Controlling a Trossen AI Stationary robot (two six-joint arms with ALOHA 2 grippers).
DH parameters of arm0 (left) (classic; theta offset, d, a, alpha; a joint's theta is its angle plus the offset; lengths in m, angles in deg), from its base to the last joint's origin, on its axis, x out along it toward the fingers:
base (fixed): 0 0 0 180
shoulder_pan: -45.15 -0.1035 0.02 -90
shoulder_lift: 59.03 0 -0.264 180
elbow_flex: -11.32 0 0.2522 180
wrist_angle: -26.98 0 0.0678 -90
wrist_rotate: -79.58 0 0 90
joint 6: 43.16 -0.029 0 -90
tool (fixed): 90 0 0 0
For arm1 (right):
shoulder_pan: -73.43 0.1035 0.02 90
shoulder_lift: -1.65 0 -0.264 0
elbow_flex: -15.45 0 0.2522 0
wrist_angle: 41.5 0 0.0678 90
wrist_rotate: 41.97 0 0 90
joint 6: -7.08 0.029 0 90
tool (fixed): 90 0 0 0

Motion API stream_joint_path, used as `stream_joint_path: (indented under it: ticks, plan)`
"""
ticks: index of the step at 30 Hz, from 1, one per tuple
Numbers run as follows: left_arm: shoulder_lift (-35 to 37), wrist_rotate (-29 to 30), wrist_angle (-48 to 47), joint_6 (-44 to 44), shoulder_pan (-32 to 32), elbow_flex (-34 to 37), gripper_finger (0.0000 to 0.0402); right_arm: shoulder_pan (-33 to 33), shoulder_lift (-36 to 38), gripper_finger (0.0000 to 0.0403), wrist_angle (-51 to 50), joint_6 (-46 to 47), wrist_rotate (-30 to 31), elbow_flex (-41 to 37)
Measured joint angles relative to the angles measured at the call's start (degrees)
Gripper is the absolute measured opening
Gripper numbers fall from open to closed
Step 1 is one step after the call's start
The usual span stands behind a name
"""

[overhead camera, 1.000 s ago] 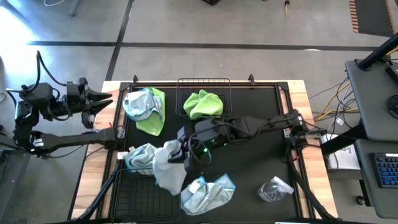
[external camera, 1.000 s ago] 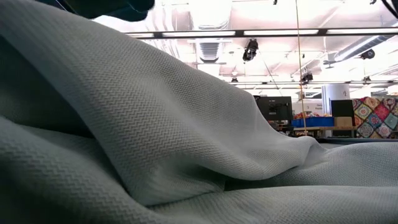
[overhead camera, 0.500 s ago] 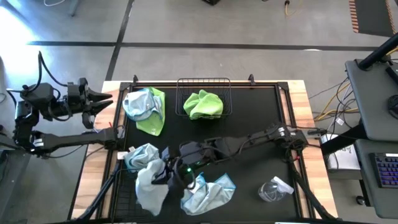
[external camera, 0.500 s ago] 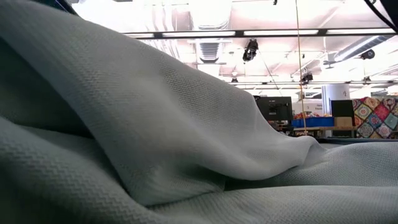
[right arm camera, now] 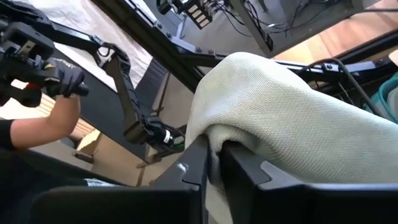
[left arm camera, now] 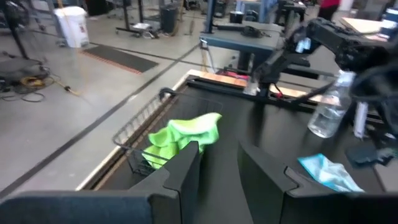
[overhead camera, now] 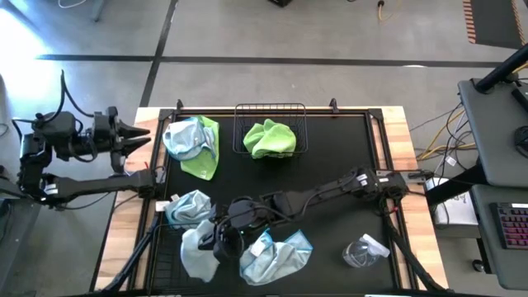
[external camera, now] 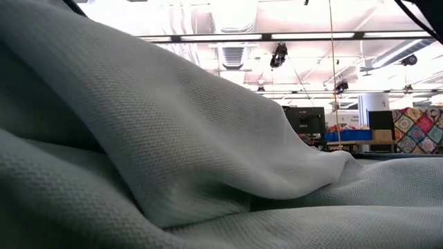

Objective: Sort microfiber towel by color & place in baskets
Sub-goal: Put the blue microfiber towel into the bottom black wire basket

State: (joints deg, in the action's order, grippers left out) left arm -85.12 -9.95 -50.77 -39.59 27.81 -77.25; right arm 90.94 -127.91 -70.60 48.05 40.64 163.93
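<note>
One limp pale light-blue microfiber towel (overhead camera: pixel 198 254), pinched at a fold by the right gripper (overhead camera: pixel 221 241), droops over the black wire-mesh basket (overhead camera: pixel 169 268) and looks soft and light, while the left gripper (overhead camera: pixel 132 136) waits beyond that basket, fingers apart.

Black-topped desk (overhead camera: pixel 346 148) with pale wooden edges, standing on a grey concrete floor (overhead camera: pixel 247 33). Small clear plastic bottle standing near the desk's front right corner. Same bottle (left arm camera: pixel 324 112) upright, seen from the left wrist. Grey side desk (overhead camera: pixel 495 124) off to the right, keyboard (overhead camera: pixel 511 227) partly showing. Patchwork quilt (external camera: pixel 418 131) far back in the room, under bright ceiling lights (external camera: pixel 228 36). Person's arm (right arm camera: pixel 37 127) beyond the frame rails.
</note>
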Motion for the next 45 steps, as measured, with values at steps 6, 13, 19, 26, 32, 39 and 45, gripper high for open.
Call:
stream_joint_path:
  ticks: [6, 13, 19, 26, 32, 39, 45]
  plan:
    - [0.27, -4.53, -0.17, -0.02, 0.02, 0.00, 0.0095, 0.37, 0.72, 0.0098, -0.64, -0.96, -0.58, 0.00]
    - [0.73, -4.53, -0.47, 0.40, 0.02, -0.02, 0.0095, 0.37, 0.80, 0.0148, -8.10, -0.43, -0.59, 0.00]
    - [1.05, -4.55, -0.47, 0.42, 0.02, -0.02, 0.0095, 0.35, 0.80, 0.0148, -18.61, 3.07, -0.12, 0.00]
    - [1.11, -4.55, -0.47, 0.42, 0.02, -0.04, 0.0095, 0.35, 0.80, 0.0136, -22.38, 5.70, -0.27, 0.00]
    - [1.14, -4.57, -1.94, 0.42, 0.02, -0.04, 0.0095, 0.48, 0.95, 0.0135, -27.33, 7.08, -5.80, 0.00]
    - [1.18, -4.57, -3.49, 0.42, 0.02, -0.04, 0.0095, 0.75, 0.97, 0.0130, -45.88, 9.76, -6.61, -0.01]
    - [1.20, -4.59, -3.49, 0.42, 0.02, -0.04, 0.0095, 0.89, 0.97, 0.0132, -56.71, 12.49, -6.55, -0.01]
